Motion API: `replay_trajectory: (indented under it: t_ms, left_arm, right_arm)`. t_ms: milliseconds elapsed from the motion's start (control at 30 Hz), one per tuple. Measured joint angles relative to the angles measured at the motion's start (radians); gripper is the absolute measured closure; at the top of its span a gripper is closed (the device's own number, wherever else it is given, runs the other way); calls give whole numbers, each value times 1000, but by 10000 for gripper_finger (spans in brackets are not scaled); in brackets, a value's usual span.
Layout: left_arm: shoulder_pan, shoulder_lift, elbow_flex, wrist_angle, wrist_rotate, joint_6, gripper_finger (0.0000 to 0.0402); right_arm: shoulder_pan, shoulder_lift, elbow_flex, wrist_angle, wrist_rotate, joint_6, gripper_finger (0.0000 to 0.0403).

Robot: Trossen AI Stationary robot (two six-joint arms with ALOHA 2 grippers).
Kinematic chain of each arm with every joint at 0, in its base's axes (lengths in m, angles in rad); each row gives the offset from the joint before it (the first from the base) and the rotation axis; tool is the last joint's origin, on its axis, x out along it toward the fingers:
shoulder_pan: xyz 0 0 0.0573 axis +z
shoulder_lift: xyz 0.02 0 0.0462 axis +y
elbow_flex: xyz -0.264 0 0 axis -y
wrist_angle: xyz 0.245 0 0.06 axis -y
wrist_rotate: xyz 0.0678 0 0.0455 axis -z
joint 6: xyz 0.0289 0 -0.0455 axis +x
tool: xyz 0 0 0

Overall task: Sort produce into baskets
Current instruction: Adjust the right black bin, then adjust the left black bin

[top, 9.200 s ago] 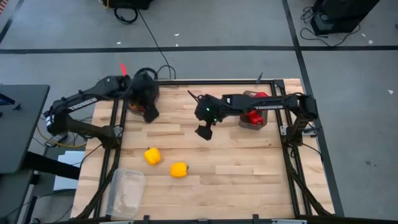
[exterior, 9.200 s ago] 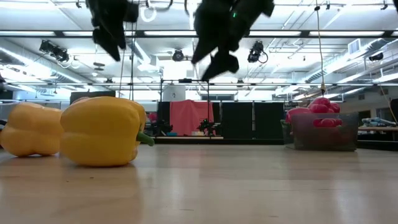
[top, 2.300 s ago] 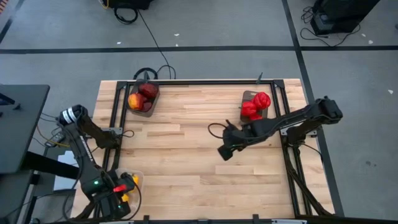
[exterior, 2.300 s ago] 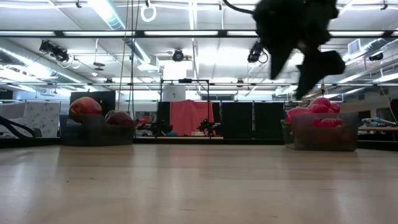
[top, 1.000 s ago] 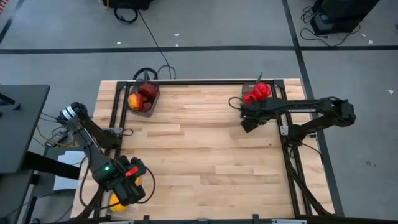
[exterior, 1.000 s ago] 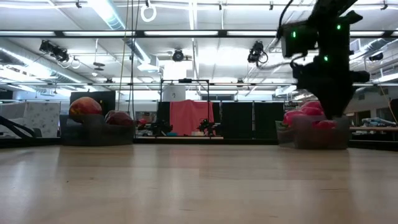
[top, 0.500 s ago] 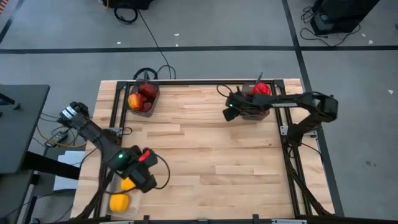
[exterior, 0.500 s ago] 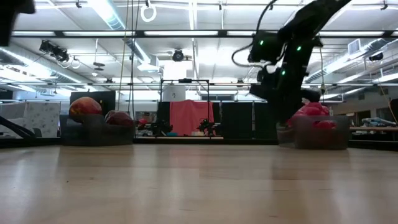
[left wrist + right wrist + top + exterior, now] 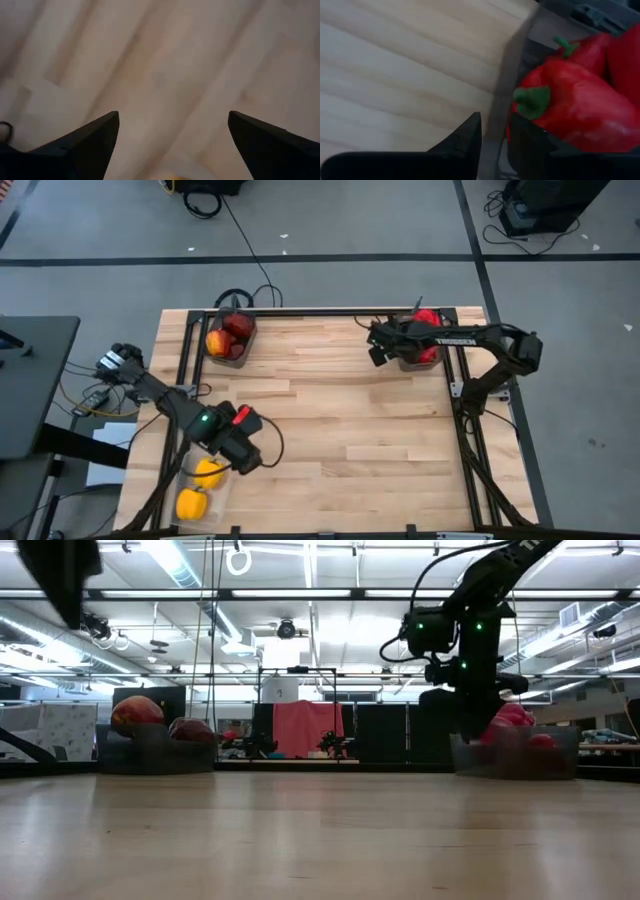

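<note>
Right gripper jaws nearly closed astride the wall of the grey tub at 1 o'clock, red peppers inside. Left gripper at 8 o'clock, jaws wide, empty, beside the yellow peppers in the clear tub. Peppers look light, glossy, slippery; grip across the body.

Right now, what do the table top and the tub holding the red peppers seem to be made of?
The table top looks like pale wood planks with a smooth, faintly shiny finish; grain and plank seams show. The tub appears to be dark grey translucent plastic: the red peppers show dimly through its wall.
</note>
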Motion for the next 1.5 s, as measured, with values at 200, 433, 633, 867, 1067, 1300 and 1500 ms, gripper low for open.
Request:
replay_trajectory:
  t_ms: [200,433,633,867,1067,1300,1500]
  left_arm:
    - [192,0,-68,9,-58,130,21]
    - [583,0,-127,192,-28,618,21]
    - [850,23,-161,436,54,871,21]
    - [1017,139,-164,594,138,1034,21]
    - [1123,231,-164,561,164,1104,21]
    - [1256,258,-164,495,170,1211,21]
    - [1333,257,-163,497,136,1262,32]
  right_arm:
    - [31,-101,0,131,-166,-59,291]
    - [92,-200,1,334,-192,-19,291]
    - [110,-206,1,358,-200,-34,291]
    - [113,-205,1,345,-199,-93,291]
    - [97,-205,1,359,-100,-115,291]
    - [57,-205,1,374,-92,-55,291]
    - [12,-205,1,400,-93,-54,291]
